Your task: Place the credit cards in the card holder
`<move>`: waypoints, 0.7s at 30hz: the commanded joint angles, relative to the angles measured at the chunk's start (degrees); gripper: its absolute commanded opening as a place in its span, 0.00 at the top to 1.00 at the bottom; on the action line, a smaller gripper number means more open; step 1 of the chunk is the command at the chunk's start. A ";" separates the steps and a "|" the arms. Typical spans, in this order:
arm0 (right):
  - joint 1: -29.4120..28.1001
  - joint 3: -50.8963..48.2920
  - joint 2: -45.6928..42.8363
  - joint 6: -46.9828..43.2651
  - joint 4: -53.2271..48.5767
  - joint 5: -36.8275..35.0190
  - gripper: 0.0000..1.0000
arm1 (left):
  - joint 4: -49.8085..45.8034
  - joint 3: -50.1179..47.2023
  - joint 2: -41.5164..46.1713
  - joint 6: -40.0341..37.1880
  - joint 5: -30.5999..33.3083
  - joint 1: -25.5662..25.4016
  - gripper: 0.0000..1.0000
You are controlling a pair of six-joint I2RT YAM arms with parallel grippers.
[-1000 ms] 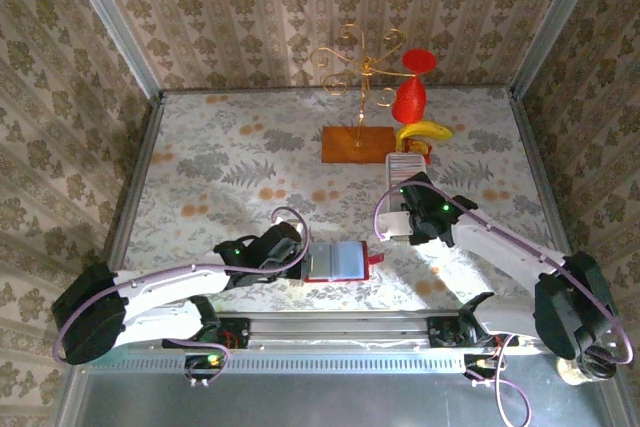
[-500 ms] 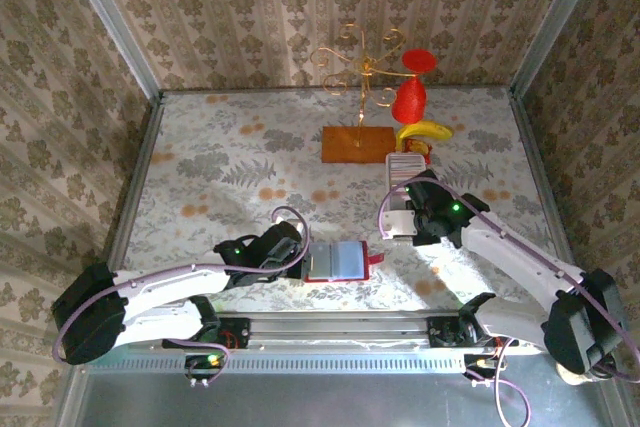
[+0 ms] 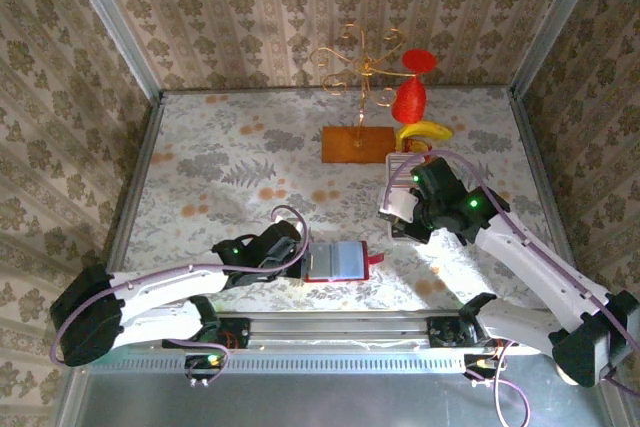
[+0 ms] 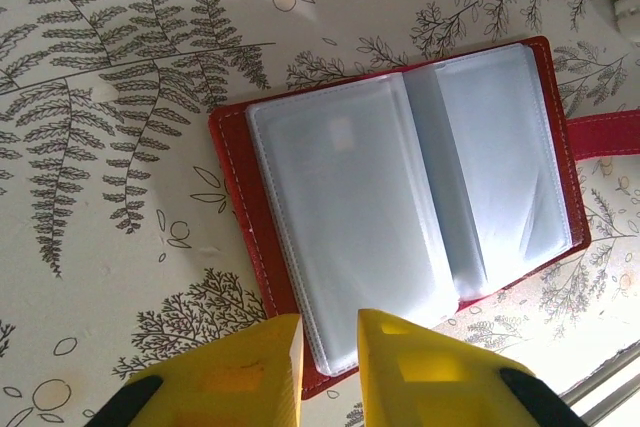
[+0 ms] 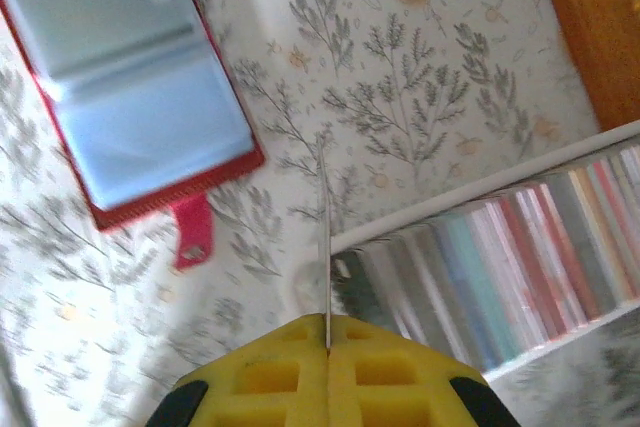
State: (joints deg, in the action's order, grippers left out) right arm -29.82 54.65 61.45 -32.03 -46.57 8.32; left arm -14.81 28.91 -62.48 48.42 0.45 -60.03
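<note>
Lying open, the card holder [image 4: 400, 197] is seen empty; one card [image 5: 326, 217] is clamped by the right fingers [image 5: 285, 352]; the left fingers [image 4: 250, 367] are held slightly apart; other credit cards [image 5: 540, 237] are left in the tray [image 5: 450, 203].

One red card holder [image 3: 338, 261] lies near, at centre. One long white tray [image 5: 450, 205] on the right carries a row of credit cards [image 5: 540, 237], packed too tightly to count, and one single card [image 5: 326, 207] stands apart. Far side: one wire stand [image 3: 357, 143], one red ornament [image 3: 409, 99], one yellow banana-shaped piece [image 3: 424, 131].
</note>
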 commanded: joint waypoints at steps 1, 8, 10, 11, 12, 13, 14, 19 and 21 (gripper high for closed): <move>-0.26 1.60 -0.15 23.34 -0.94 3.39 1.00 | -1.70 2.03 1.21 0.17 0.43 -0.19 0.79; -0.37 -4.93 -2.17 57.82 9.75 12.78 1.00 | 0.17 1.86 0.78 1.38 -0.84 0.70 0.76; -0.65 -10.44 -3.92 68.75 19.27 16.92 1.00 | 0.93 1.45 0.65 2.00 -1.17 0.96 0.71; -1.02 -12.58 -4.26 73.36 23.10 18.23 1.00 | 1.46 1.25 0.53 2.33 -1.47 1.07 0.68; -1.77 -14.45 -4.26 76.74 26.02 18.61 1.00 | 1.89 1.03 0.44 2.62 -1.67 1.27 0.65; -2.51 -15.31 -3.95 78.48 26.96 17.90 1.00 | 2.40 0.90 0.30 2.78 -1.96 1.34 0.64; -3.51 -15.89 -3.24 79.62 27.70 16.98 1.00 | 2.76 0.80 0.05 2.82 -2.32 1.50 0.62; -8.25 -19.61 1.22 83.90 35.95 13.46 1.00 | 3.56 1.24 -2.17 3.23 -3.17 1.78 0.51; -9.30 -20.20 3.69 84.47 38.02 12.51 1.00 | 4.04 1.42 -3.20 3.41 -3.48 1.85 0.49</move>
State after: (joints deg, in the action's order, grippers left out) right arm -37.85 35.20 63.07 46.61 -15.97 21.89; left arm -11.88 29.30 -64.53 51.05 -1.93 -58.72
